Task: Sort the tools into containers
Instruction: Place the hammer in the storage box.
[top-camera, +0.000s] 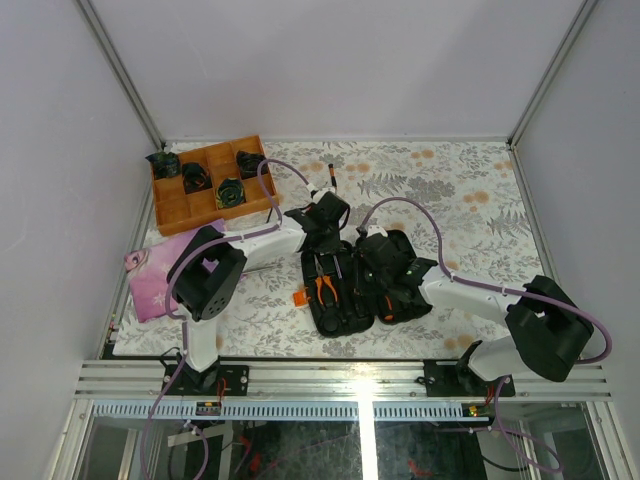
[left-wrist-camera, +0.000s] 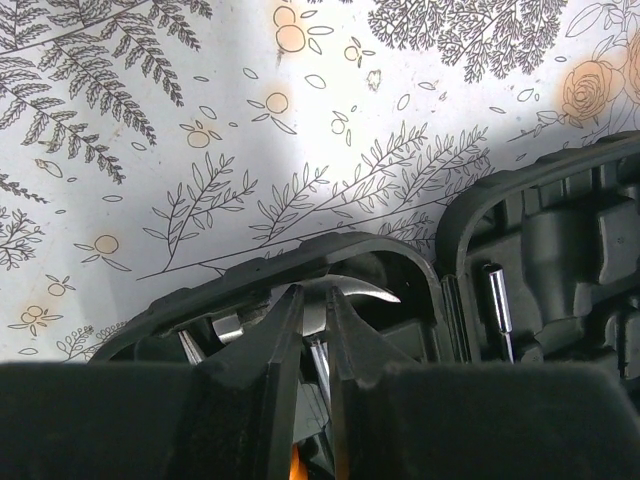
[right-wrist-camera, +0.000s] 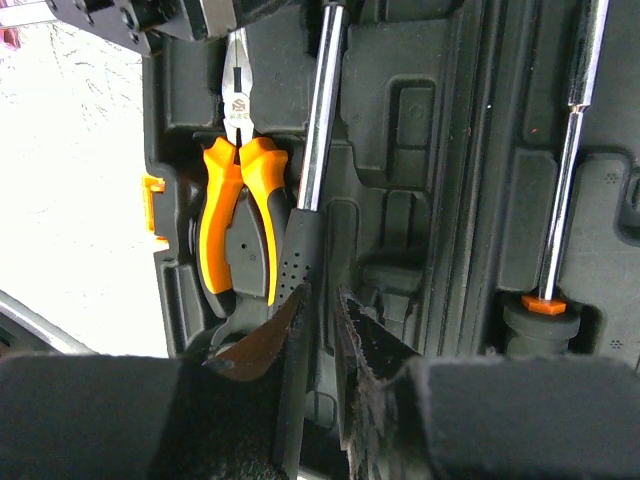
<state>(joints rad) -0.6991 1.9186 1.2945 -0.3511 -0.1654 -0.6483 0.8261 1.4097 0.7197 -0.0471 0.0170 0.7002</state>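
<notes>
Hammer (right-wrist-camera: 311, 190) along case (right-wrist-camera: 430, 130), head away (handle in right hand (right-wrist-camera: 320, 297))

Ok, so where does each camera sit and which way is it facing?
Top external: above and behind the bases, looking down on the table; both arms show.
Left wrist: on the left arm, looking along the left pincer at the far rim of the case and the hammer head.
Right wrist: on the right arm, looking down past the right pincer at the hammer's handle beside the pliers.
Shared: both wrist views show the hammer.
</notes>
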